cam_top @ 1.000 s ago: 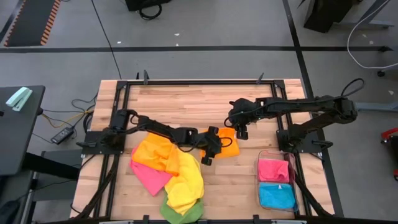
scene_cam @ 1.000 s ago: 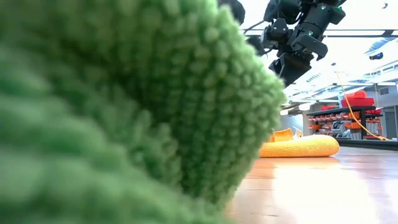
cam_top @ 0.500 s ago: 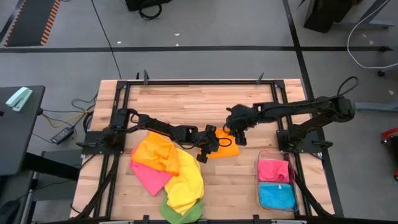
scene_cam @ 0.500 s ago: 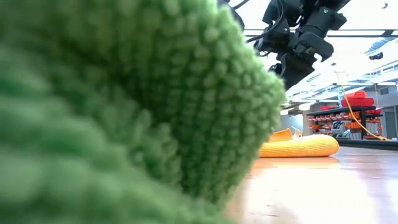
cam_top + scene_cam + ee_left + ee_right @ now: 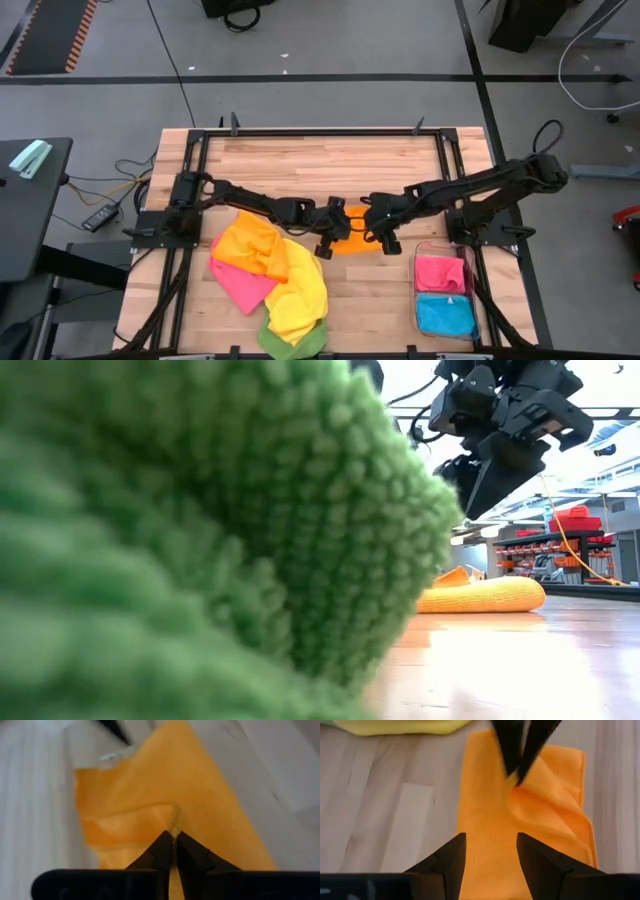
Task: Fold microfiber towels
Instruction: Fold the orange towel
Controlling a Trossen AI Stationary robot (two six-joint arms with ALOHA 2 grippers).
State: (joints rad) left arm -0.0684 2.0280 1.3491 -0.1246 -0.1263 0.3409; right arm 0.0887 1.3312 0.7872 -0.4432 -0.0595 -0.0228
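An orange microfiber towel [image 5: 352, 238] lies folded on the table's middle; the low view shows it [image 5: 482, 596] behind a green towel [image 5: 200, 530] that fills the foreground. My left gripper [image 5: 173, 836] is shut on the orange towel, at its left side [image 5: 330, 236]. My right gripper [image 5: 490, 854] stands open just above the towel's right part [image 5: 385, 240], touching nothing that I can see. It also shows high up in the low view [image 5: 480, 480]. A pile of orange, yellow, pink and green towels [image 5: 270, 280] lies at the near left. My left gripper pinches a raised fold of the orange towel's top layer [image 5: 173, 824] between its two fingertips [image 5: 516, 762]. The fingers slant down from the table's left side. That bit of cloth is pulled up into a small peak, while the rest of the towel [image 5: 485, 810] lies on the table.
A clear bin [image 5: 446, 292] at the near right holds a folded pink towel [image 5: 440, 272] and a blue one [image 5: 445, 315]. The black frame rail [image 5: 320, 132] runs along the far edge. Bare wood [image 5: 300, 170] lies beyond the orange towel.
My left gripper has shut on the orange towel's top layer and drawn it up a little. My right gripper has swung from beyond the towel's far right corner toward the near edge and down, and now hangs over the towel's right part, open as before.
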